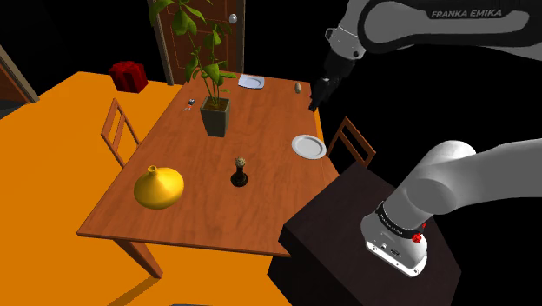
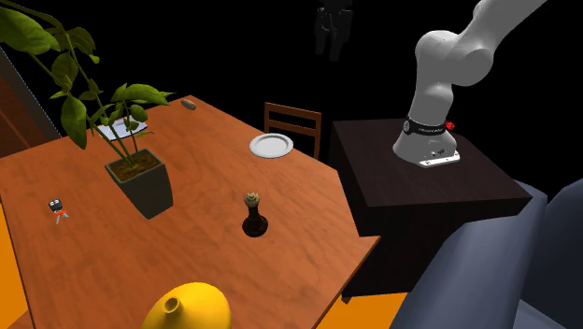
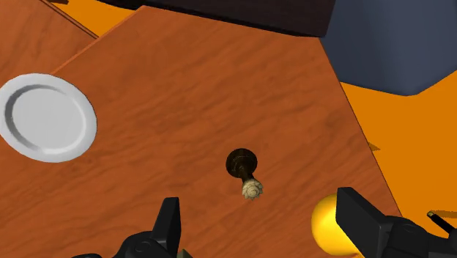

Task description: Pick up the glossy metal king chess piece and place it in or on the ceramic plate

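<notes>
One chess piece (image 1: 240, 174) stands upright on the table (image 1: 174, 148), dark with a pale top. In the shoulder view it sits at eight o'clock from the single round white plate (image 1: 307, 146), well apart from it. One potted plant (image 1: 215, 116) is at eleven o'clock from the piece, and one yellow vase (image 1: 159, 187) at nine o'clock. Two chairs flank the table: one (image 1: 117, 130) on the far side and one (image 1: 352, 143) beside the plate. Two small objects lie near the far end, one reddish (image 1: 189, 104) and one egg-like (image 1: 299, 88). The gripper (image 3: 260, 212) hangs high over the table with its two fingers spread and nothing between them. The piece is far below it, untouched.
</notes>
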`<action>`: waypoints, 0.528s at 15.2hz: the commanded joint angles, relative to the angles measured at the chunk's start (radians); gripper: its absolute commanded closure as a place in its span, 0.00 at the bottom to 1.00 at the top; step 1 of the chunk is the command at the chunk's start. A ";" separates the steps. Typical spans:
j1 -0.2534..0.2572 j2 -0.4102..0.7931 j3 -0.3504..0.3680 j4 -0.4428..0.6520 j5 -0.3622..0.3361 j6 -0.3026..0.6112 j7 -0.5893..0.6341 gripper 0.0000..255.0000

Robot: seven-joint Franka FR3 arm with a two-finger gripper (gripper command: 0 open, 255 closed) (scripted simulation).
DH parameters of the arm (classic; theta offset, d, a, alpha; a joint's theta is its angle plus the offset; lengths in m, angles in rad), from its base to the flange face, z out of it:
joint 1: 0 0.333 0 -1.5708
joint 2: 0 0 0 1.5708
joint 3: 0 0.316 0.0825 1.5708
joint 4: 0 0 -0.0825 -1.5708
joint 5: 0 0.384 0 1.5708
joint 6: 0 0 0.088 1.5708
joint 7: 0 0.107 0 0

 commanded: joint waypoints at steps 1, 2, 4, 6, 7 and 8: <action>0.007 0.048 0.008 -0.020 0.014 0.076 -0.005 0.00; 0.011 0.075 0.012 -0.031 0.021 0.116 -0.008 0.00; 0.020 0.135 0.019 -0.047 0.036 0.197 -0.016 0.00; 0.028 0.201 0.026 -0.057 0.052 0.278 -0.025 0.00; 0.033 0.236 0.030 -0.060 0.060 0.318 -0.030 0.00; 0.038 0.272 0.033 -0.060 0.068 0.358 -0.035 0.00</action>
